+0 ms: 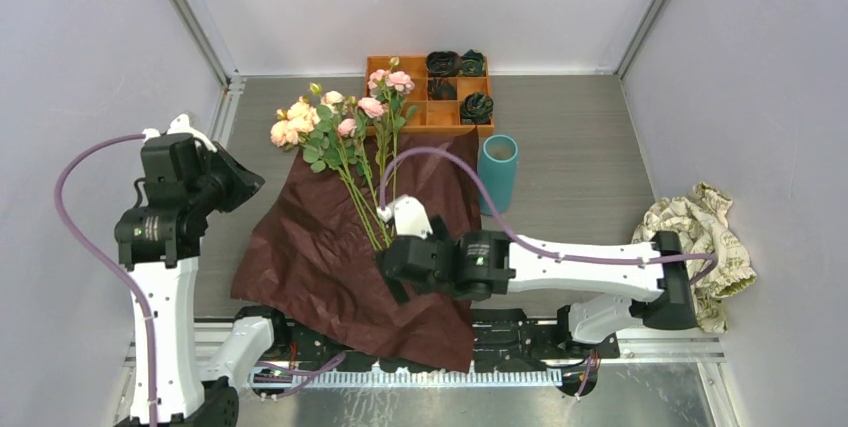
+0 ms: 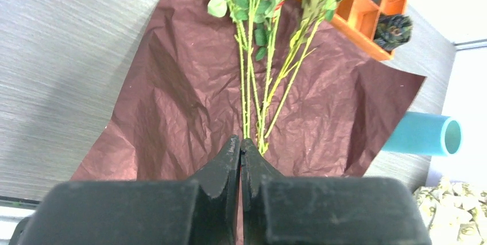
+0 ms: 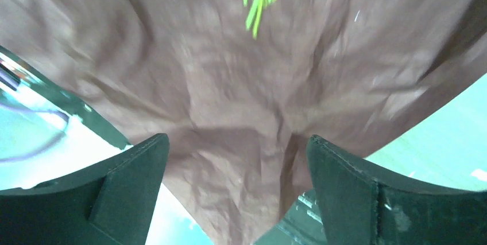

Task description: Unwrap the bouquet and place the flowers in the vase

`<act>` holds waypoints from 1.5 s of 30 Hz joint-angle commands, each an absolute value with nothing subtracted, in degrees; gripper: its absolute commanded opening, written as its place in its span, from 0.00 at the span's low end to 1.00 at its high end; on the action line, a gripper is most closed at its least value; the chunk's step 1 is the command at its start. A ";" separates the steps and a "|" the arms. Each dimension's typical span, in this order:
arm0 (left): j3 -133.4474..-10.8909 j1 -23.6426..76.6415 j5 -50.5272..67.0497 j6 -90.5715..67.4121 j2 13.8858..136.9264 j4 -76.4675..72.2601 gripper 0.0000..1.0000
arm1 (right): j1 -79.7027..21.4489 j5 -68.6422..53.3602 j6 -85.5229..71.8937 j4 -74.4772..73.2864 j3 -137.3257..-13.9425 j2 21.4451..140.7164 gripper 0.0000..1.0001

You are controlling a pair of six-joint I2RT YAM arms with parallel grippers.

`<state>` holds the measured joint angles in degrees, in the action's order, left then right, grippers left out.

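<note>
Looks done with unwrapping, holding nothing in the tight-shut left gripper (image 2: 240, 144) or the wide-open right gripper (image 3: 235, 140) over the flat dark red wrapping paper (image 1: 310, 247), with pink and peach long-stemmed roses (image 1: 350, 142) lying at 9 o'clock from the small teal vase (image 1: 497, 175); next, probably pinch stems, lift.

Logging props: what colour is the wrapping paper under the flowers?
Dark maroon wrapping paper, clearest in the left wrist view.

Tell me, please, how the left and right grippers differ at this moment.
The left gripper is shut; the right gripper is wide open. The left gripper is by the left edge of the wrapping paper; the right gripper is over the paper, near the flowers' stem ends. Both appear to hold nothing.
</note>
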<state>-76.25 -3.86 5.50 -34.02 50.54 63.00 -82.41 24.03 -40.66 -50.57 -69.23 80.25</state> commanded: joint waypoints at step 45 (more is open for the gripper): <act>-72.27 -3.81 15.65 -32.50 54.51 54.04 0.05 | -37.39 2.66 -29.19 -40.63 -128.90 138.54 0.39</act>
